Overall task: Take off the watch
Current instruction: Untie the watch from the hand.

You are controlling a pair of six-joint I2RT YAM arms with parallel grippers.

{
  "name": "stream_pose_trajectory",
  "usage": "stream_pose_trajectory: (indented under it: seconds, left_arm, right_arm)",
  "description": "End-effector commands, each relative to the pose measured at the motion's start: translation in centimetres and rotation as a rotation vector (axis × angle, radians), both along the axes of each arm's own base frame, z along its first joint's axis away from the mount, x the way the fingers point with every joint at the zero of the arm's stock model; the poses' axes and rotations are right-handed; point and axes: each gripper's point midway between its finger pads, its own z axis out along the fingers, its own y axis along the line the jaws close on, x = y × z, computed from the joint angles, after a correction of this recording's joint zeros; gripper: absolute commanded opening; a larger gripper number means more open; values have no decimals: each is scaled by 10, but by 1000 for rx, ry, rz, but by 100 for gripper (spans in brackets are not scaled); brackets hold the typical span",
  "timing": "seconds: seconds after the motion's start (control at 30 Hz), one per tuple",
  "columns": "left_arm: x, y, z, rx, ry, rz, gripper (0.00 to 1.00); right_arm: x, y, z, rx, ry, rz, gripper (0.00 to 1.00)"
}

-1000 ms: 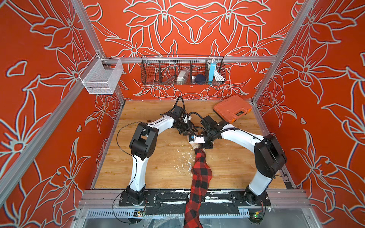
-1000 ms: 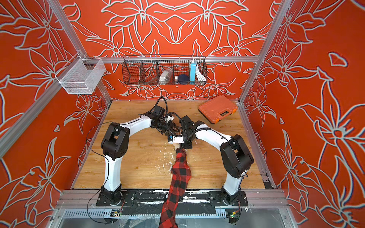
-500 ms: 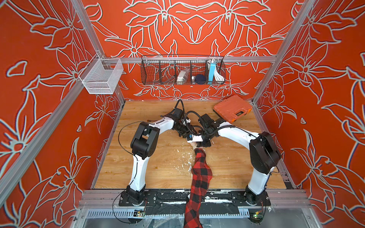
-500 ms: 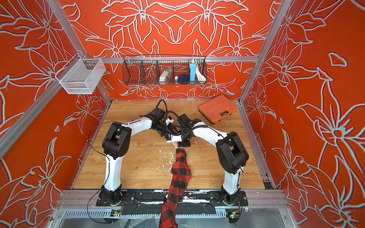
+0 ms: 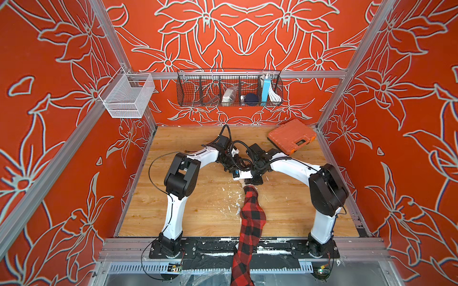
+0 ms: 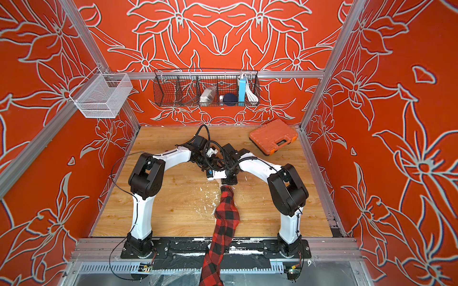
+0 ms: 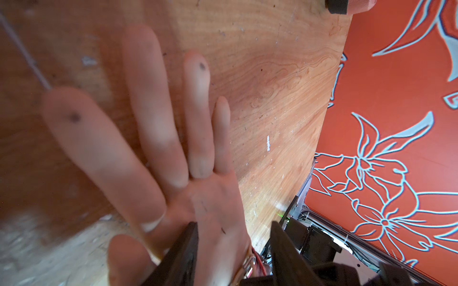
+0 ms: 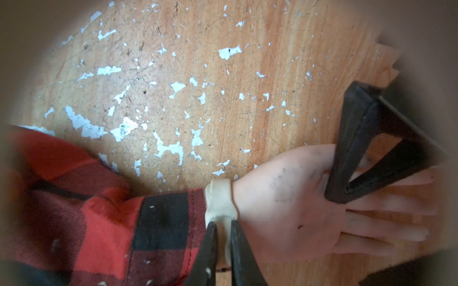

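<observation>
Wristwatch (image 8: 219,198), slim with a thin cream strap, is clamped at the strap between the closed jaws of the right hand (image 8: 223,247). It is worn round a wrist, band crosswise to the forearm, between a red-and-black plaid sleeve (image 8: 99,210) and a pale open palm (image 8: 285,210); its face cannot be seen. The jaws of the left hand (image 7: 234,224) are held apart astride the palm, laid flat on the scuffed wooden tabletop (image 8: 173,74).

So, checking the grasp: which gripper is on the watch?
The right gripper: its jaws pinch the watch. The left gripper straddles the hand instead, jaws apart.
</observation>
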Motion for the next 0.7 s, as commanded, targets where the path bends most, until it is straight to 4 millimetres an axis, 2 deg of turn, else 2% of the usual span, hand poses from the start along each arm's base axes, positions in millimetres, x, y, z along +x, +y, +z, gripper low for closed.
stream_pose_trajectory:
  seconds: [0.0,0.1,0.3,0.67]
  left_arm:
    - [1,2,-6,17,5,-9,48]
    - [1,4,-6,29,-5,-9,48]
    - [1,6,-15,45,9,-9,48]
    - [0,13,-33,81,43,-4,48]
  right_arm:
    - [-1,-1,-5,-22,5,17,8]
    - [0,-2,-5,-20,-7,12,0]
    - [0,0,0,21,-30,-28,0]
    - [16,5,37,286,-77,-241,0]
